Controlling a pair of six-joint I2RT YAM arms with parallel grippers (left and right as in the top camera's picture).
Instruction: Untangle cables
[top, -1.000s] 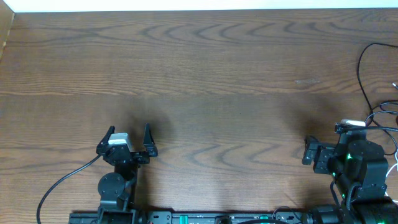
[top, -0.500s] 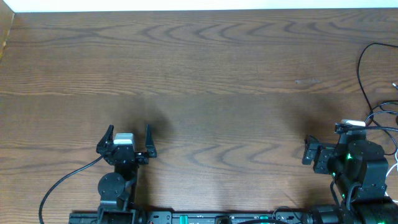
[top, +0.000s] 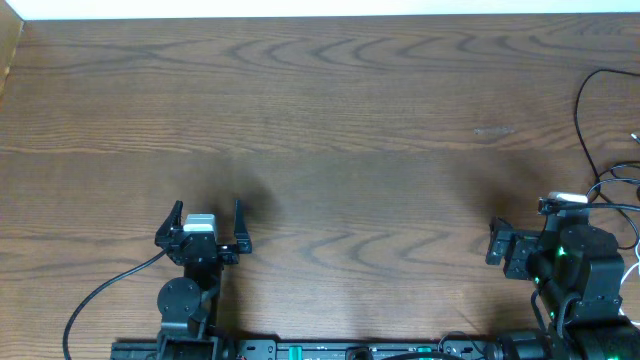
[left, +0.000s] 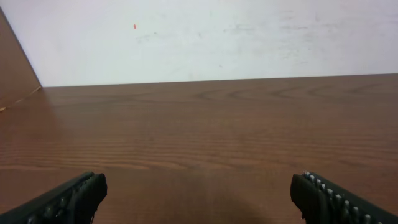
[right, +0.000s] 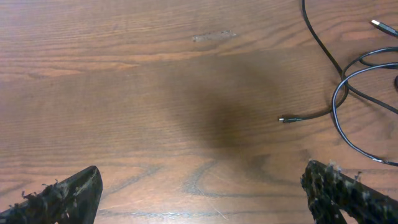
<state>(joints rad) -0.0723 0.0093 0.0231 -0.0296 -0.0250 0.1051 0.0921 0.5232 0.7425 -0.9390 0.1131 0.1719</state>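
Thin black cables (top: 581, 112) lie at the table's far right edge, with loops (top: 612, 183) near my right arm. In the right wrist view one black cable (right: 318, 41) runs down from the top and ends in a small plug (right: 283, 119). More loops (right: 341, 109) and a silver plug tip (right: 379, 26) lie to the right. I can make out a white cable at the right edge. My right gripper (right: 202, 193) is open and empty, left of and nearer than the cables; it also shows in the overhead view (top: 566, 228). My left gripper (top: 206, 213) is open and empty at the front left, as the left wrist view (left: 199, 193) shows.
The wooden table (top: 330, 120) runs to a white wall (left: 217, 37) at the back. A raised wooden side edge (left: 15, 68) stands at the far left. A thicker black arm wire (top: 100, 290) curves off beside the left arm's base.
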